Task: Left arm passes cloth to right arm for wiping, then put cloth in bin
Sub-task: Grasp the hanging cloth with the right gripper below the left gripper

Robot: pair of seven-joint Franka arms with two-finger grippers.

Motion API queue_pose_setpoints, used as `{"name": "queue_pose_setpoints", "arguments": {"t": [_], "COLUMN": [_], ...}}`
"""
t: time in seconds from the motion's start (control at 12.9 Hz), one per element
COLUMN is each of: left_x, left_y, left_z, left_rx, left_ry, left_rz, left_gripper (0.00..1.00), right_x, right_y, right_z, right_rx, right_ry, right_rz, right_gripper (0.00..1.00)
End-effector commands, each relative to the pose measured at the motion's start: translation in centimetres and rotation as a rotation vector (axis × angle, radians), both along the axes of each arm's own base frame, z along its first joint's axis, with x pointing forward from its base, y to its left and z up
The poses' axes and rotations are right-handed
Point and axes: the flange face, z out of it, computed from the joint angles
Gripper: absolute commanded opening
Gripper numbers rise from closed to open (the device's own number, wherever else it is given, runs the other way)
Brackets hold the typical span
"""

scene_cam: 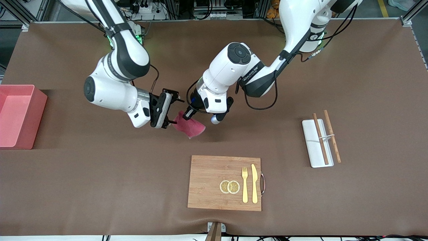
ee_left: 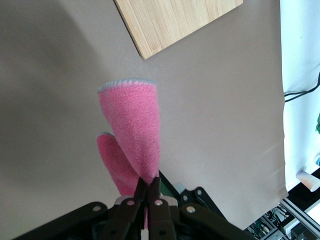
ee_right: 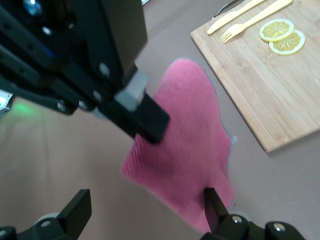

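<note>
Two grippers are basically nose to nose over the middle of the table, and the whole handover comes down to one gap. The left gripper (scene_cam: 188,114) has its fingers squeezed together on one corner of the cloth (scene_cam: 189,127), so the maroon-pink square hangs off it in the air, over bare mat between the arm bases and the wooden board (scene_cam: 224,182).

From the left wrist view you can see the cloth (ee_left: 132,135) draped away from the pinch point in two folded lobes, long axis running straight out from the fingertips. The right gripper (scene_cam: 170,117) sits right at the cloth's free edge with its fingers spread wide, and in the right wrist view the fabric (ee_right: 190,150) lies just ahead of them, one fingertip (ee_right: 212,205) at its hem (the other finger looks well clear of it).

So my guess is the right arm needs to nudge forward onto that hanging edge before closing. The bin (scene_cam: 18,115) waits well off at the right arm's end of the table.
</note>
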Motion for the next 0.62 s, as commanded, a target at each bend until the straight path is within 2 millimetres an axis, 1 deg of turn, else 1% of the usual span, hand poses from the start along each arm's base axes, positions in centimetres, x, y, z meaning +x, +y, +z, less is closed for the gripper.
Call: {"name": "queue_pose_setpoints", "arguments": {"t": [0.0, 0.08, 0.16, 0.23, 0.31, 0.54], "left_x": [0.0, -0.1, -0.5, -0.7, -0.7, -0.8], "left_y": [-0.6, -0.6, -1.0, -1.1, -1.1, -1.1], "left_z": [1.2, 1.5, 1.7, 2.0, 2.2, 2.7], "left_rx": [-0.023, -0.025, -0.026, -0.028, -0.03, -0.034], "left_ry": [-0.011, -0.014, -0.016, -0.02, -0.023, -0.028], "left_rz": [0.004, 0.002, -0.005, -0.007, -0.007, -0.008], "left_gripper": [0.0, 0.0, 0.0, 0.0, 0.0, 0.0], "right_x": [-0.7, -0.7, -0.6, -0.7, -0.8, -1.0], "right_y": [0.0, -0.1, 0.0, 0.2, 0.4, 0.5], "right_z": [0.3, 0.3, 0.3, 0.3, 0.4, 0.6], "right_rx": [0.016, 0.016, 0.015, 0.014, 0.015, 0.018], "right_ry": [-0.029, -0.03, -0.035, -0.041, -0.042, -0.037], "right_rz": [0.002, 0.002, 0.0, 0.0, 0.003, 0.01], "right_gripper": [1.0, 0.86, 0.54, 0.18, 0.0, 0.0]}}
